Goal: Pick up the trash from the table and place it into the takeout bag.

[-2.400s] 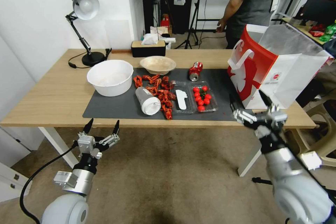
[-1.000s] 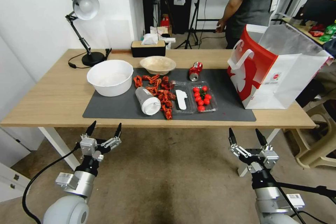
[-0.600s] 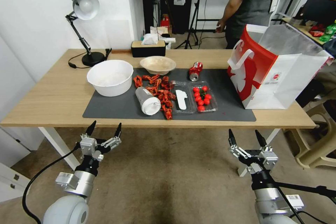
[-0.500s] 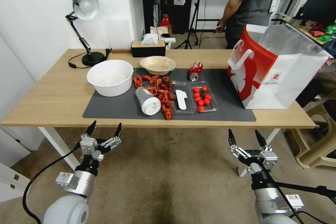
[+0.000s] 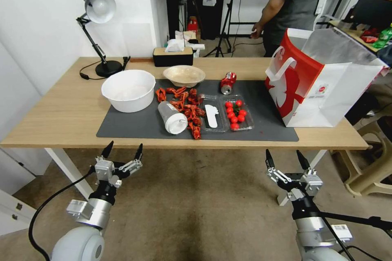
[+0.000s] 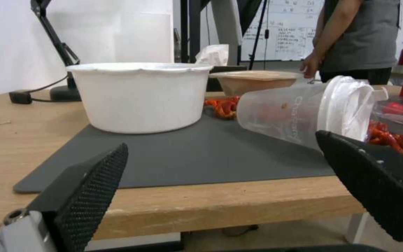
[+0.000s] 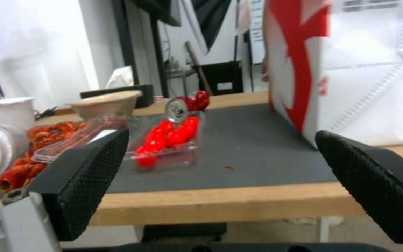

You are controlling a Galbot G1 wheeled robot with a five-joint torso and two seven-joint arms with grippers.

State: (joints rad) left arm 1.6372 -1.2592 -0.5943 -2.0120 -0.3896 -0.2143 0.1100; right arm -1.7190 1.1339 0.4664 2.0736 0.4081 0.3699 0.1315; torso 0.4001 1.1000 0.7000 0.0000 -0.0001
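From your head view, both arms hang low in front of the worktop (image 5: pixel 61 118), below its near edge and over the carpet. Your left claw (image 5: pixel 123 151) points up toward the edge with its fingers spread wide and empty; your right claw (image 5: pixel 284 159) does the same, also wide and empty. On the grey mat (image 5: pixel 134 124) the clear plastic cup (image 5: pixel 172 117) lies on its side, the shallow beige bowl (image 5: pixel 184 75) sits behind it, and the red soda can (image 5: pixel 228 82) lies farther right. The takeout bag (image 5: pixel 322 81) stands at the worktop's right end.

In your left wrist view, the clear cup (image 6: pixel 304 110) lies just beyond the open fingers (image 6: pixel 92 189), beside the big white bowl (image 6: pixel 141 96).

In your right wrist view, the tomato tray (image 7: pixel 169 138) and soda can (image 7: pixel 187 103) sit between the spread fingers (image 7: pixel 89 175), with the bag (image 7: pixel 351 70) close by.
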